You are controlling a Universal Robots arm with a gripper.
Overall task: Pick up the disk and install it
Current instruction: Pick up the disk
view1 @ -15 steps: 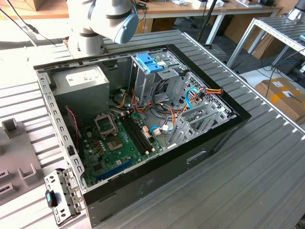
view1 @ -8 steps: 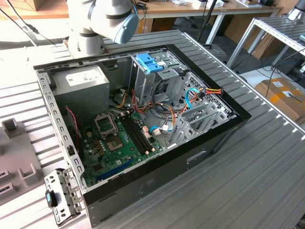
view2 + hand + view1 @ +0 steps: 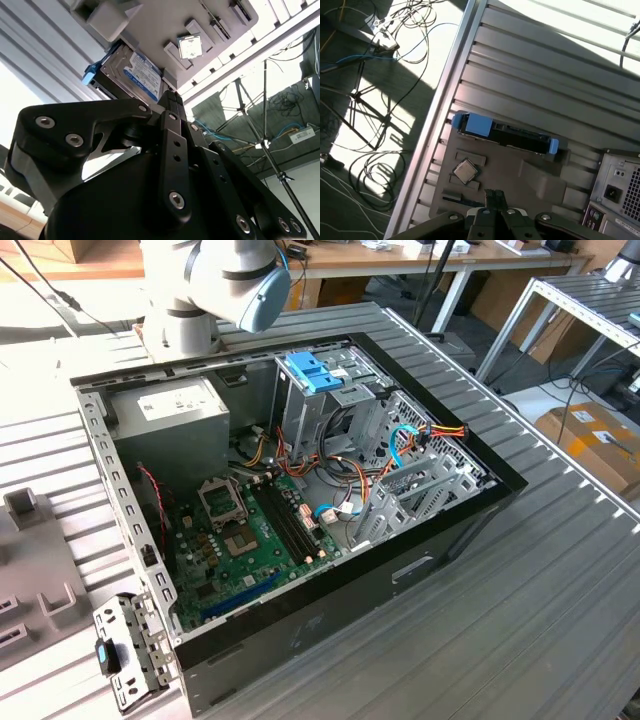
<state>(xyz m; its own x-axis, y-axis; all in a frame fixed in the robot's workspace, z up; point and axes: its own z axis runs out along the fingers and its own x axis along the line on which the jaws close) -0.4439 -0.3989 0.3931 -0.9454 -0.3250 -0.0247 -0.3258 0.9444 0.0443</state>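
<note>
Silver metal, the flat rectangular disk (image 3: 142, 75) with its blue-banded white label is standing on its long edge in a bright blue plastic bracket (image 3: 475, 125) on the grey moulded tray (image 3: 500, 160), which is sitting on the ribbed aluminium counter (image 3: 545, 75). We are seeing the black pincer (image 3: 171, 95) hanging above it, fingers together and gripping nothing. We are judging that, descending shut, it could strike the disk. The tray's raised blocks and 1 small square chip (image 3: 190, 46) are crowding the approach.
</note>
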